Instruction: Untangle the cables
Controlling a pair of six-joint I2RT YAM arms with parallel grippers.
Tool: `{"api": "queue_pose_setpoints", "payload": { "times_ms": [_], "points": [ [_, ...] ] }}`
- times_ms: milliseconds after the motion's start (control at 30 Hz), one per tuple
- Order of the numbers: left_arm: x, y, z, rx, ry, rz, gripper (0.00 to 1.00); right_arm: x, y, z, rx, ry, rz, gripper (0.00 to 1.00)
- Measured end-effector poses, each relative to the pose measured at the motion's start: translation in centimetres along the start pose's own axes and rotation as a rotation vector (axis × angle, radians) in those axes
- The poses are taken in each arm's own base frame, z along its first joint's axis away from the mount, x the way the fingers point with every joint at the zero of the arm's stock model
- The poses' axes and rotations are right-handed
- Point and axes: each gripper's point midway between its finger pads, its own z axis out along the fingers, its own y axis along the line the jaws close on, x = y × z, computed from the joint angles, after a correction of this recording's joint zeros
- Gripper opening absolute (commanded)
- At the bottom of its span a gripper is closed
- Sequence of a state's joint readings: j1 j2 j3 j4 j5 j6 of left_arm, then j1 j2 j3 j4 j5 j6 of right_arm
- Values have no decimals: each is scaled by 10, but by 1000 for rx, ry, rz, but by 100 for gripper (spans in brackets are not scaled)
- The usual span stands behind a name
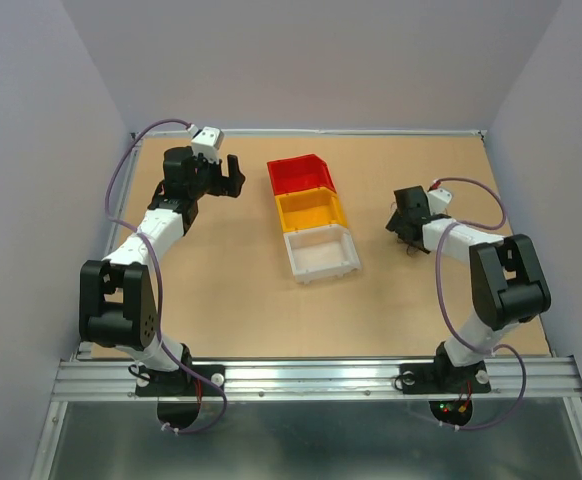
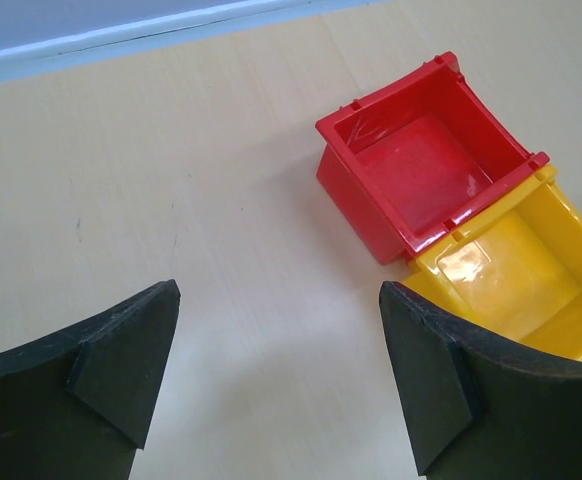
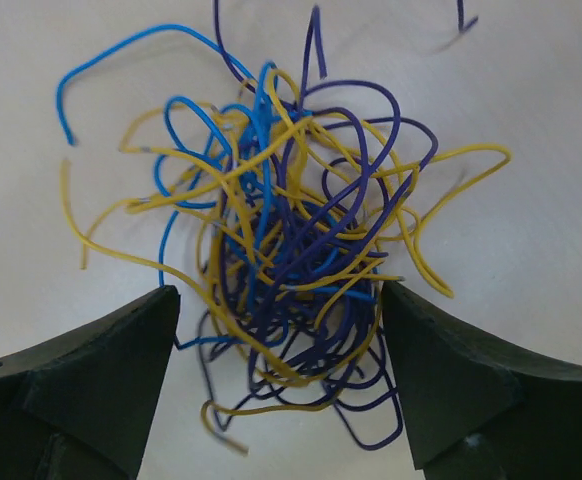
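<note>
Between the wide-spread jaws of the right gripper (image 3: pixel 279 290): the cables (image 3: pixel 291 250), tangled.
Left gripper (image 2: pixel 279 290) gapes wide near the red bin (image 2: pixel 421 180).

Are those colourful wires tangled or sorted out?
Tangled: the cables form one clump, with blue, yellow and purple strands looping through each other.

I see the cables (image 3: pixel 291 260) as a mix of blue, yellow and dark purple strands. The left tool (image 2: pixel 279 340) and right tool (image 3: pixel 279 340) are matt black. The red bin (image 1: pixel 300 173), yellow bin (image 1: pixel 311 208) and white bin (image 1: pixel 321 252) sit on my light tan, faintly wood-grained bench (image 1: pixel 231 285).
</note>
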State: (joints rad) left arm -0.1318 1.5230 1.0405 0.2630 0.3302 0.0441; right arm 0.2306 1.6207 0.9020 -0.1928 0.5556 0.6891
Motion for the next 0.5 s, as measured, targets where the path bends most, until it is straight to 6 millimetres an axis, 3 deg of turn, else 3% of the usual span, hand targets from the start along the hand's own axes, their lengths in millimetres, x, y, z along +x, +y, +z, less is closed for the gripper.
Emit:
{"api": "queue_pose_setpoints", "payload": {
  "times_ms": [33,133,200,367,500],
  "points": [
    [0,-1,0,3,0,0,93,8,-1,5,10,22,-4,43],
    [1,-5,0,19,5,1,93,12,1,4,-5,39,-6,10],
    [4,-9,1,18,14,7,93,2,6,-5,-45,16,14,8],
    [18,-31,9,58,76,15,94,-39,13,-55,-196,-111,87,8],
    [42,-52,23,117,147,14,94,-62,22,-72,-265,-179,129,9]
  ]
}}
